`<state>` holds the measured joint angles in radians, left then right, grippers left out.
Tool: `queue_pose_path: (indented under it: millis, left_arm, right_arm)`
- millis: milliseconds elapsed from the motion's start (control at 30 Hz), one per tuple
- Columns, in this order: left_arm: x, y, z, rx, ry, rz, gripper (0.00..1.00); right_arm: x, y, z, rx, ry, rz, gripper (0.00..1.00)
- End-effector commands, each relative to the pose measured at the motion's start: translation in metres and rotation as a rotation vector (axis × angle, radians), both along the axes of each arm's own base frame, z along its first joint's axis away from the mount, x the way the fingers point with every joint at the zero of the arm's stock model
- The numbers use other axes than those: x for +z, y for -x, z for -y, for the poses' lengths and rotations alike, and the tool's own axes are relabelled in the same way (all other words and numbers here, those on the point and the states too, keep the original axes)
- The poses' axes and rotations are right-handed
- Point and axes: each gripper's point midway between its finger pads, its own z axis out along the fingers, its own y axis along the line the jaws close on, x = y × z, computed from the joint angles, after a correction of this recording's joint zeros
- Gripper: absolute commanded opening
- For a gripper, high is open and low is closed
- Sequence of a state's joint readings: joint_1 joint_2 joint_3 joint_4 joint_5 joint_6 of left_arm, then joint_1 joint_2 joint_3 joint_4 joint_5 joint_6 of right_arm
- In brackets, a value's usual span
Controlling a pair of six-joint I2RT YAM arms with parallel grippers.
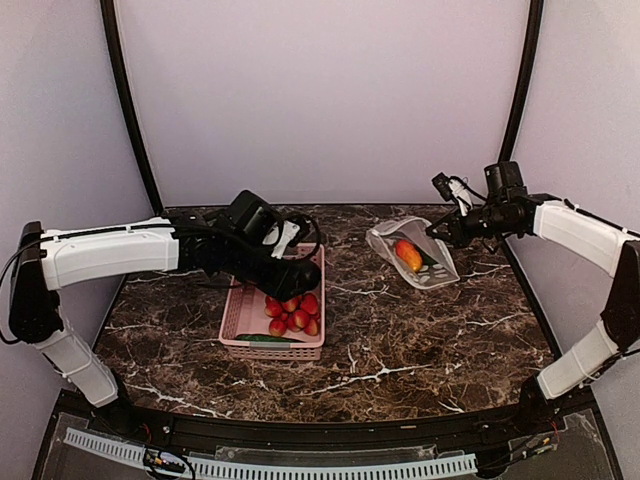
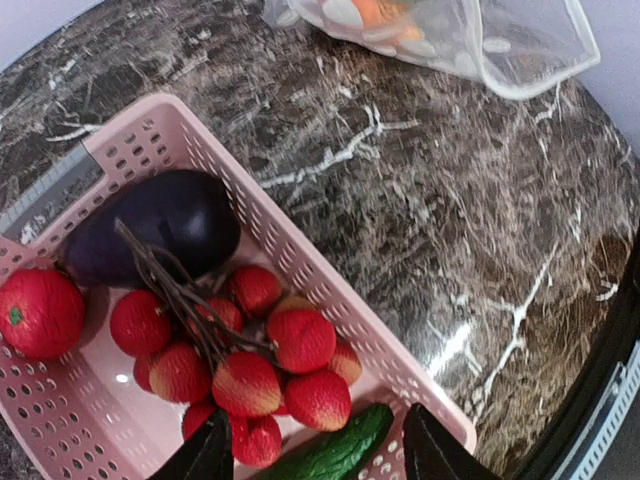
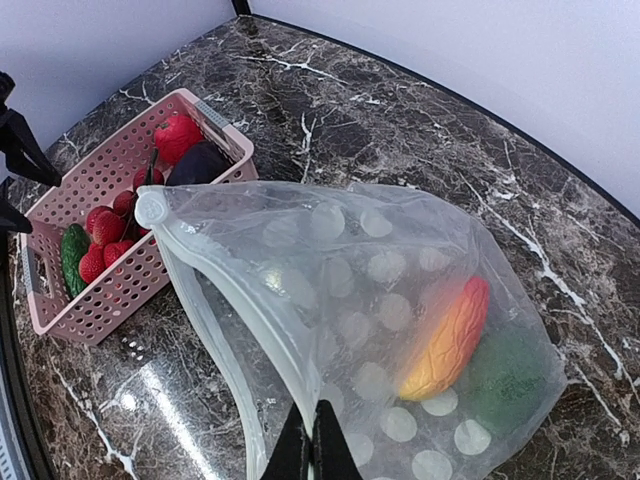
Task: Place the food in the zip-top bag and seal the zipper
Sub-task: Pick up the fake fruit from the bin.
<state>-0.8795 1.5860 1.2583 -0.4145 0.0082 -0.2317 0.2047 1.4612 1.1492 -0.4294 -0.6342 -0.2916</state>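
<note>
The pink basket (image 1: 240, 318) (image 2: 300, 255) holds food: a cluster of red round fruits (image 1: 293, 312) (image 2: 270, 365) on a twig, a green cucumber (image 1: 265, 338) (image 2: 335, 455), a dark purple eggplant (image 2: 150, 225) and a bigger red fruit (image 2: 40, 312). My left gripper (image 1: 300, 278) (image 2: 318, 455) hangs open just above the cucumber and red fruits, touching nothing. The zip-top bag (image 1: 412, 252) (image 3: 380, 300) lies right of the basket with its mouth open; an orange-red mango (image 1: 407, 255) (image 3: 450, 340) and a green pepper (image 3: 505, 375) lie inside. My right gripper (image 1: 442, 228) (image 3: 310, 440) is shut on the bag's mouth edge at the zipper (image 3: 235, 295).
Dark marble tabletop (image 1: 400, 340) with a bare stretch between basket and bag. My left arm (image 1: 110, 250) reaches over the basket's far end. Black frame poles (image 1: 128, 110) stand at the back corners before pale walls. The table's near edge (image 2: 600, 400) runs close to the basket.
</note>
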Motion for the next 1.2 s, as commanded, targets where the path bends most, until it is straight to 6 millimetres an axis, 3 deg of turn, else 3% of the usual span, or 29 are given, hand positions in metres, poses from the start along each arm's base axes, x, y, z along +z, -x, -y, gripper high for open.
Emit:
queue_pose_path:
  millis: [0,167,233,400,633,833,1167]
  left_arm:
    - [0.004,0.042,-0.019,-0.173,-0.102,-0.100,0.56]
    - [-0.003,0.052,-0.043,-0.242,-0.216,-0.125,0.55]
    - [-0.007,0.040,-0.059,-0.176,-0.259,-0.142,0.55]
    - [-0.012,-0.020,-0.100,0.152,-0.264,-0.130,0.54]
    - [-0.018,-0.076,-0.104,0.298,-0.299,-0.045,0.65]
    - [-0.031,-0.115,-0.103,0.330,-0.313,-0.029,0.67]
    - [-0.054,-0.144,-0.106,0.348,-0.361,-0.050,0.64]
  right_arm:
    - [0.018,0.003,-0.003,0.037,-0.020,0.112,0.00]
    - [0.018,0.007,-0.005,0.056,-0.030,0.109,0.00]
    - [0.019,0.008,-0.005,0.062,-0.035,0.109,0.00]
    - [0.019,0.010,-0.007,0.072,-0.041,0.107,0.00]
    - [0.019,0.012,-0.007,0.078,-0.046,0.104,0.00]
    - [0.017,0.011,-0.007,0.077,-0.047,0.098,0.00]
    - [0.017,0.011,-0.007,0.074,-0.042,0.100,0.00]
